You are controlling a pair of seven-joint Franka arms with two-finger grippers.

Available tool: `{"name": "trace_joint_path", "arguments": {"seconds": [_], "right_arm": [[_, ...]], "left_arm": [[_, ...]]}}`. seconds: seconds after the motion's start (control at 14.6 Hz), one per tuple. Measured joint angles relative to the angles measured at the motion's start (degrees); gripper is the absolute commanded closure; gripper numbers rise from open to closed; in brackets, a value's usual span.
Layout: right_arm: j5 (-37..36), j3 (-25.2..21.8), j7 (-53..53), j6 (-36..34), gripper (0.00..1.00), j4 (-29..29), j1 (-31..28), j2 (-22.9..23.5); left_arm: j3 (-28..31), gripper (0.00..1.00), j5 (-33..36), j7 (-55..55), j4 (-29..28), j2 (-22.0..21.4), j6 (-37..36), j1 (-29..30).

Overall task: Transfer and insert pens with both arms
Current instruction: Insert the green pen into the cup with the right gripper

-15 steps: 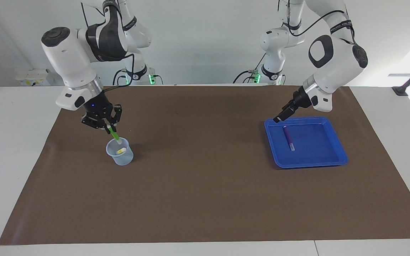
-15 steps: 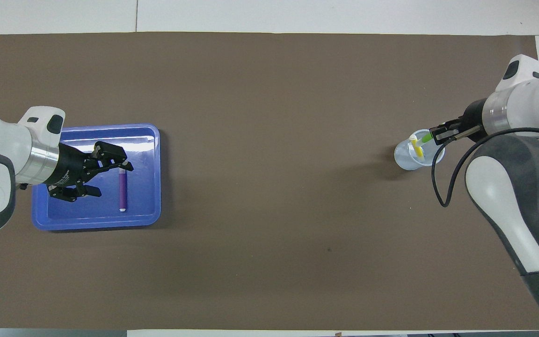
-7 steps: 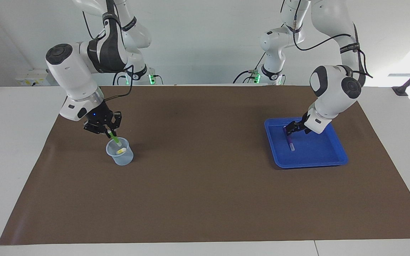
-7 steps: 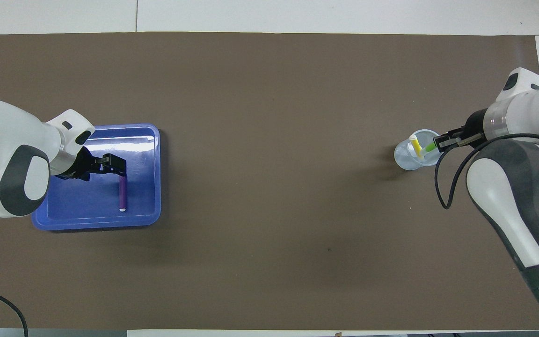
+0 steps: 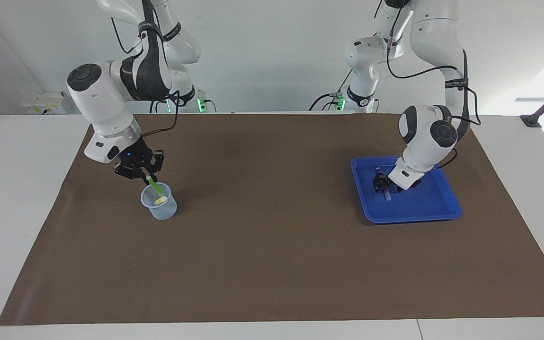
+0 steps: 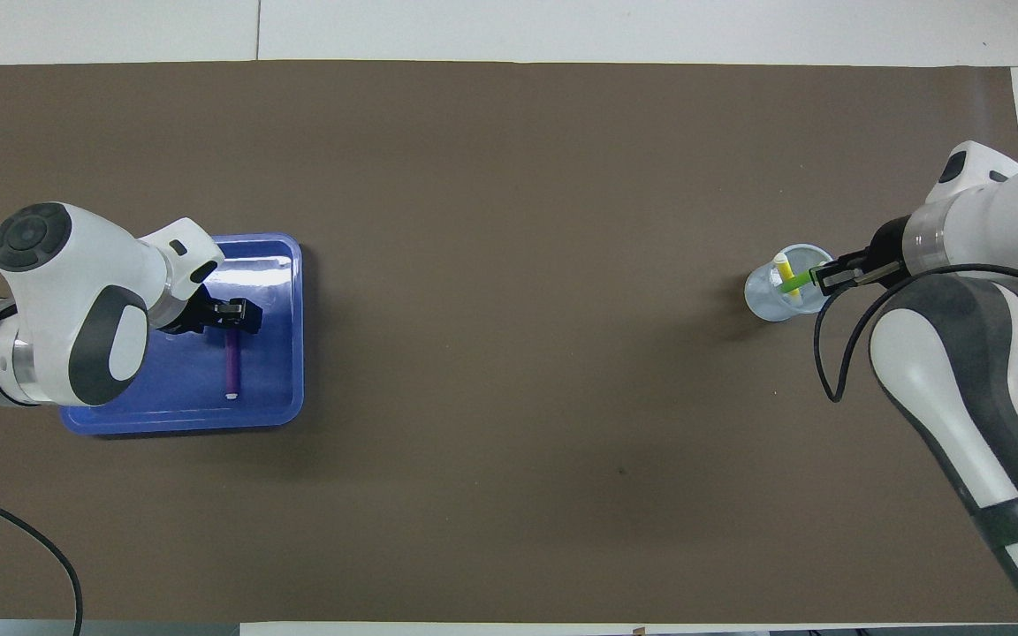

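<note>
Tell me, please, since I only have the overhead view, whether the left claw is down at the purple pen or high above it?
Observer: In the facing view, the left claw sits low inside the blue tray, right at the purple pen, whose pale cap end pokes out from under it.
Operator: Thank you. How high is the right claw over the cup?
Observer: It hangs just above the cup's rim. The green pen slants down from it, with its lower end inside the cup.
</note>
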Motion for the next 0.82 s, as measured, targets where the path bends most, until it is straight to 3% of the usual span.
{"name": "trace_joint_path", "arguments": {"seconds": [0.14, 0.27, 0.41, 0.55, 0.62, 0.82], "right_arm": [[0.00, 0.04, 0.00, -0.40, 0.00, 0.90, 0.01, -0.27], [0.32, 0.11, 0.01, -5.32, 0.00, 5.42, 0.04, -0.77], [4.95, 0.29, 0.92, -13.18, 0.00, 11.67, 0.12, -1.48], [14.19, 0.33, 4.98, -19.05, 0.00, 15.10, 0.14, -2.45], [18.37, 0.36, 8.73, -20.54, 0.00, 15.67, 0.15, -2.94], [28.06, 0.71, 24.49, -22.23, 0.00, 15.90, 1.08, -4.27]], "left_arm": [[0.01, 0.34, 0.06, 0.63, -0.05, 0.03, 0.12, 0.00], [0.01, 0.47, 0.07, 1.19, -0.14, 0.03, 0.17, 0.00], [0.01, 0.69, 0.07, 1.27, -0.47, 0.03, 0.26, 0.00], [0.12, 0.95, 0.33, 1.29, -0.52, -0.07, 0.37, 0.08], [0.15, 1.00, 0.39, 1.29, -0.51, -0.10, 0.37, 0.09], [0.33, 1.00, 0.46, 1.31, -0.50, -0.22, 0.36, 0.25]]}}
